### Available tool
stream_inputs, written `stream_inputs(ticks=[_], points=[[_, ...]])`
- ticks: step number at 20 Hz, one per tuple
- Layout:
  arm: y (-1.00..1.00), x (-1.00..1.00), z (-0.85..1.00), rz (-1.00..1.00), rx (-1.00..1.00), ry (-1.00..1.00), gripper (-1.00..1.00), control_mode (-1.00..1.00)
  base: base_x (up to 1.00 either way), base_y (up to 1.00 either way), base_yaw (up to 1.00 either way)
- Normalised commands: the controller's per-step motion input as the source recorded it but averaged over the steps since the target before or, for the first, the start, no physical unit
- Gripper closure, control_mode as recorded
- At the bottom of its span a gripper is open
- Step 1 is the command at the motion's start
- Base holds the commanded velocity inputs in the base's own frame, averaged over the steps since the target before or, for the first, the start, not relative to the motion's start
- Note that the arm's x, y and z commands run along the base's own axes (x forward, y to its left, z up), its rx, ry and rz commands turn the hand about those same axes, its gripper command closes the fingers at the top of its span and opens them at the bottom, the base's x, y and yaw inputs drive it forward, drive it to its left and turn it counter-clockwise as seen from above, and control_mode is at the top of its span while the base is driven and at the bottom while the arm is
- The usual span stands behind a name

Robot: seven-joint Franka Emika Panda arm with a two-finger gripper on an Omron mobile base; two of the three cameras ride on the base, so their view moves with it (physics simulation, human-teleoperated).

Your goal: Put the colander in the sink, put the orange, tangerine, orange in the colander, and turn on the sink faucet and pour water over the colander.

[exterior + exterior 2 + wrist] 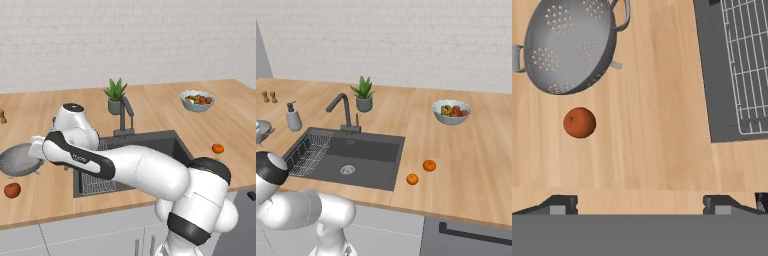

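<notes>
Nothing done yet: colander [567, 47] sat on counter [657, 125], sink [363, 157] empty, faucet [343, 112] off, pincer [639, 204] wide open, empty.

The white arm with dark joints [125, 170] reaches far to its left, forearm level — the two-finger gripper [640, 202] points down, fingertips [562, 204] wide apart.

The colander [19, 160] sits on the counter [160, 107] left of the sink [160, 145], an orange [12, 190] before it.
</notes>
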Motion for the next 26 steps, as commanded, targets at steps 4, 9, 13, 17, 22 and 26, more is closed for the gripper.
stream_inputs(ticks=[4,9,13,17,22,26], points=[[0.14,0.34,-0.10,-0.05,0.00,0.00,-1.00,-1.00,0.00,0.00,0.00],[0.12,0.33,-0.20,-0.07,0.00,0.00,-1.00,-1.00,0.00,0.00,0.00],[0.19,0.34,-0.22,-0.07,0.00,0.00,-1.00,-1.00,0.00,0.00,0.00],[0.26,0.34,-0.21,-0.07,0.00,0.00,-1.00,-1.00,0.00,0.00,0.00],[0.33,0.34,-0.16,-0.07,0.00,0.00,-1.00,-1.00,0.00,0.00,0.00],[0.40,0.36,-0.13,-0.07,0.00,0.00,-1.00,-1.00,0.00,0.00,0.00]])
